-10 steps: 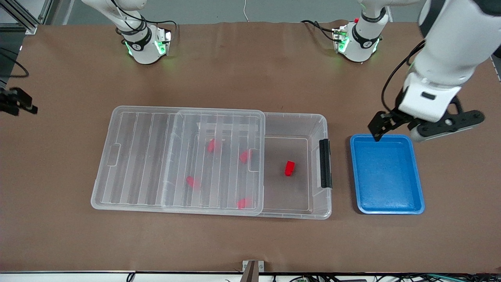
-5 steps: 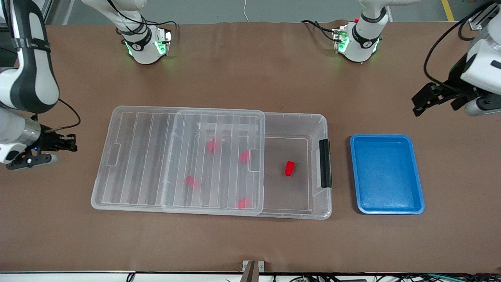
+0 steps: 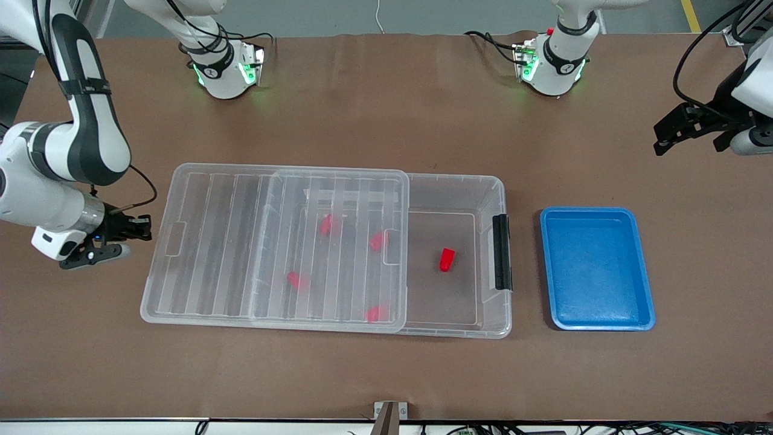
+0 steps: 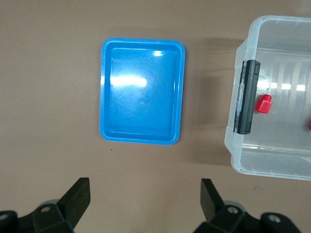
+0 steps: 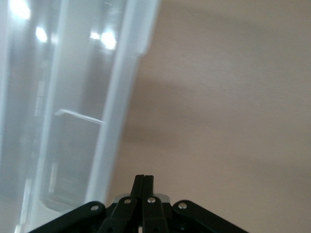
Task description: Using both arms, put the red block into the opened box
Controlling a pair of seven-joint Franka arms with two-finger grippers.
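The red block (image 3: 447, 259) (image 4: 264, 104) lies on the floor of the clear box (image 3: 502, 188) (image 4: 252, 162), in the uncovered part beside the black latch (image 3: 502, 251). The ribbed lid (image 3: 229, 241) is slid toward the right arm's end and covers the rest. Low beside that lid's short end, my right gripper (image 3: 147, 228) (image 5: 144, 180) is shut on nothing. My left gripper (image 3: 664, 138) (image 4: 145, 196) hangs open and empty over bare table at the left arm's end.
A blue tray (image 3: 647, 284) (image 4: 142, 140) with nothing in it lies between the box and the left arm's end. Several more small red blocks (image 3: 327, 225) show through the lid. Both green-lit arm bases (image 3: 226, 69) stand along the edge farthest from the front camera.
The right arm has swung in from the table's end to the lid's short end, its fingers closing on the way. The left gripper has pulled up and away from the blue tray.
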